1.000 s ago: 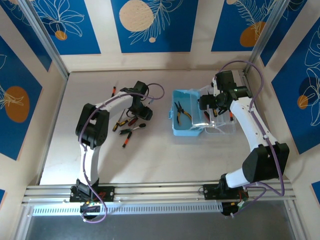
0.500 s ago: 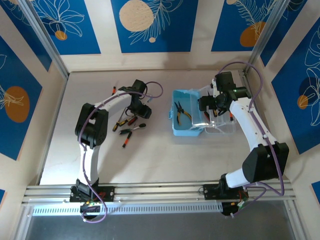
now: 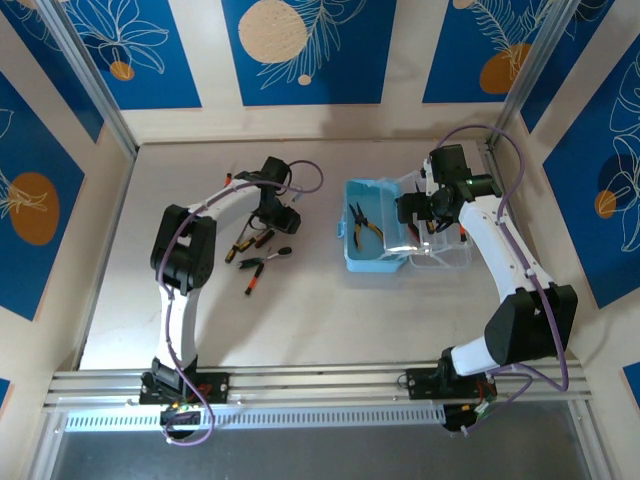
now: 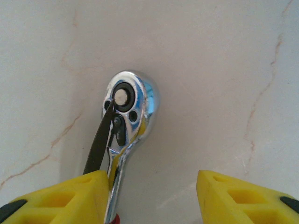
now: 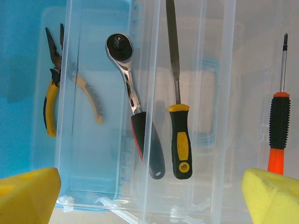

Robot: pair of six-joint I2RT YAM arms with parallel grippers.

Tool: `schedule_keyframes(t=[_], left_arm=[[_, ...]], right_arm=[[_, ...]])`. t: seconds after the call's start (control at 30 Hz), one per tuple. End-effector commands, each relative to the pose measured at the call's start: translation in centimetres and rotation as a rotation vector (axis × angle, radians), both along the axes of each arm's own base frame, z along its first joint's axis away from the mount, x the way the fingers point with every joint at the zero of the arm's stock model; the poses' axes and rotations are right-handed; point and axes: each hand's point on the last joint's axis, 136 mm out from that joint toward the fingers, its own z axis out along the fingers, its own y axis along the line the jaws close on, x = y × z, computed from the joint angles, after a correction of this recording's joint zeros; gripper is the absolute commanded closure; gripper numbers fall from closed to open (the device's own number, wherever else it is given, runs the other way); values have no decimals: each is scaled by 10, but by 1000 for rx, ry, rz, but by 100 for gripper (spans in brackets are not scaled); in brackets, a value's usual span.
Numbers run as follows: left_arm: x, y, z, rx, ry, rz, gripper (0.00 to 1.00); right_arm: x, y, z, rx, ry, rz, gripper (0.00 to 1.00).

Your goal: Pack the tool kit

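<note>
Wrist views reveal left claw [image 4: 152, 186] half-open over ratchet [image 4: 131, 105], right claw [image 5: 149, 186] wide, empty, above case [image 5: 21, 56].

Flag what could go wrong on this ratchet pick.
1. The ratchet wrench lies close by one finger of the left gripper, not centred, so closing may shove or twist it instead of gripping it.
2. A thin black strip lies across it and could get pinched too.
3. Loose tools lie right beside that arm. A low sweep toward the blue case might scatter them.
</note>
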Motion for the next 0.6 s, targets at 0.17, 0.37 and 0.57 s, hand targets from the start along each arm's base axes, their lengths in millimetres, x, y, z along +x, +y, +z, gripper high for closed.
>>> schedule_keyframes(t=[0.17,0.37,0.57], left_arm=[[-1,3,-26,15,56,-7,48],[-5,2,-36,1,83,-1,50],[-8,1,-40,2,99,8,74]], right_arm=[[-3,7,-4,19,11,26,1],[-4,6,-6,19,15,25,1],[-4,7,-6,23,15,24,1]])
